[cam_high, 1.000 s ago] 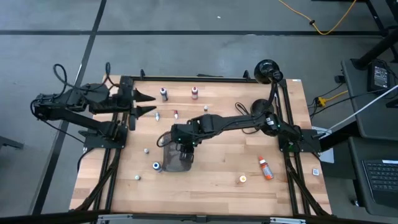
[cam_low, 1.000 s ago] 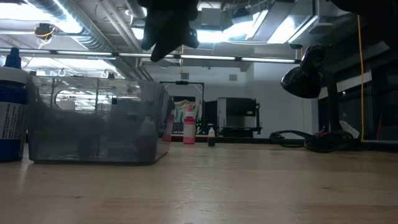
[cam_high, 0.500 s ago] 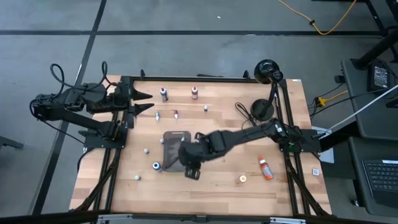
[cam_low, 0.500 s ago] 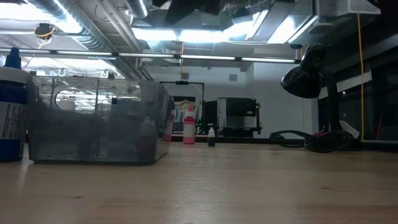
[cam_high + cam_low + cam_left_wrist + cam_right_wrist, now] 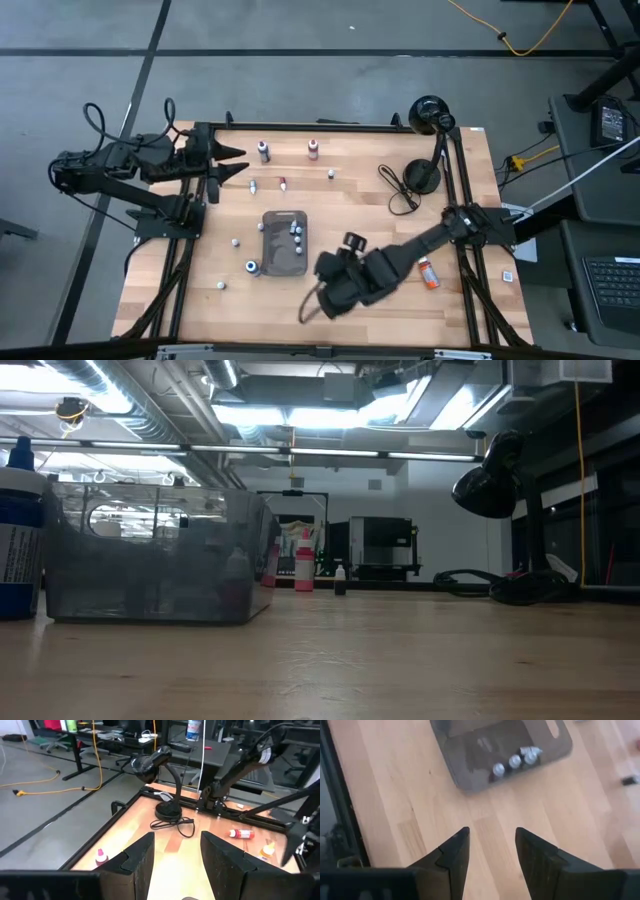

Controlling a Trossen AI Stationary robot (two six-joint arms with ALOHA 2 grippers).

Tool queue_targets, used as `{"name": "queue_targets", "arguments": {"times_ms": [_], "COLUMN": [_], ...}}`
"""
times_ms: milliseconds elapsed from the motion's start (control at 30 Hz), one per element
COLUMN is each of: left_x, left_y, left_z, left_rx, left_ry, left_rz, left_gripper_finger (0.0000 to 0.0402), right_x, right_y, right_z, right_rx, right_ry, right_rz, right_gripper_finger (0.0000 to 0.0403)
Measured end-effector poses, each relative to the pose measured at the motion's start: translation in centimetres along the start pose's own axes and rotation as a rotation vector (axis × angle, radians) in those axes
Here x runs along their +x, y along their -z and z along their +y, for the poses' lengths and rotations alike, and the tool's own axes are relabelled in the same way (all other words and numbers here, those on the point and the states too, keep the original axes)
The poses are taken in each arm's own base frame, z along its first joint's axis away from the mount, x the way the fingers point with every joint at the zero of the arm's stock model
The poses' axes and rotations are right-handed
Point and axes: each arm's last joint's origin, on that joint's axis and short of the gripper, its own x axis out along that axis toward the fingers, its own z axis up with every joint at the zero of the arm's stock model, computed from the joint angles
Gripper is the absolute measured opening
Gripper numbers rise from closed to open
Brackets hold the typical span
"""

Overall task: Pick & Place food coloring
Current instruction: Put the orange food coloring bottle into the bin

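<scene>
Withdrawn from the tray (image 5: pixel 283 243), right tool (image 5: pixel 490 851) hangs open, empty.

Quick count: 1 dark grey rounded rectangular plastic tray (image 5: pixel 272 262). Inside the tray there are 3 tiny grey-capped bottles (image 5: pixel 514 762), maybe a 4th, can't tell. Loose on the wood: 5 small bottles (image 5: pixel 313 149) beyond the tray, 4 to its left, 2 orange-red ones (image 5: pixel 427 271) to its right. Also 1 black desk lamp (image 5: pixel 431 112).
</scene>
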Motion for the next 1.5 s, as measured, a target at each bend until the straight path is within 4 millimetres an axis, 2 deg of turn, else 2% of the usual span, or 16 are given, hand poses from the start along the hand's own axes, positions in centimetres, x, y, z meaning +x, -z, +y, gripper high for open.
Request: {"name": "queue_targets", "arguments": {"times_ms": [267, 400, 567, 667, 800, 1000, 1067, 1167, 1233, 1500], "left_x": [1.0, 1.7, 2.5, 3.0, 3.2, 3.0, 3.0, 3.0, 3.0, 3.0], "left_y": [0.2, 0.4, 0.6, 0.8, 0.8, 0.8, 0.8, 0.8, 0.8, 0.8], "left_z": [-0.4, -0.7, -1.1, -1.3, -1.4, -1.3, -1.3, -1.3, -1.3, -1.3], "left_rx": [0.002, 0.002, 0.007, 0.002, -0.016, -0.027, -0.027, -0.027, -0.026, -0.007], "left_ry": [-0.008, -0.004, -0.003, -0.005, -0.008, -0.006, -0.007, 0.002, 0.004, 0.006], "left_rz": [0.036, 0.060, 0.088, 0.103, 0.110, 0.103, 0.103, 0.106, 0.108, 0.110], "left_gripper_finger": [0.0155, 0.0155, 0.0155, 0.0155, 0.0155, 0.0155, 0.0155, 0.0155, 0.0155, 0.0155], "right_x": [-4.1, -5.5, -5.9, -5.2, -3.2, 1.4, 2.4, 1.9, 0.5, -7.8], "right_y": [4.4, 5.3, 5.5, 6.1, 7.3, 10.0, 11.1, 12.0, 12.0, 12.0], "right_z": [1.6, 1.9, 2.0, 2.1, 2.3, 1.5, 0.6, -1.7, -3.4, -11.1], "right_rx": [-0.039, -0.064, -0.128, -0.207, -0.325, -0.473, -0.497, -0.451, -0.378, -0.108], "right_ry": [0.112, 0.097, 0.113, 0.131, 0.171, 0.240, 0.276, 0.292, 0.289, 0.182], "right_rz": [-0.081, -0.125, -0.157, -0.123, -0.032, 0.205, 0.269, 0.316, 0.298, 0.056], "right_gripper_finger": [0.0161, 0.0161, 0.0161, 0.0161, 0.0161, 0.0161, 0.0161, 0.0161, 0.0161, 0.0161]}}
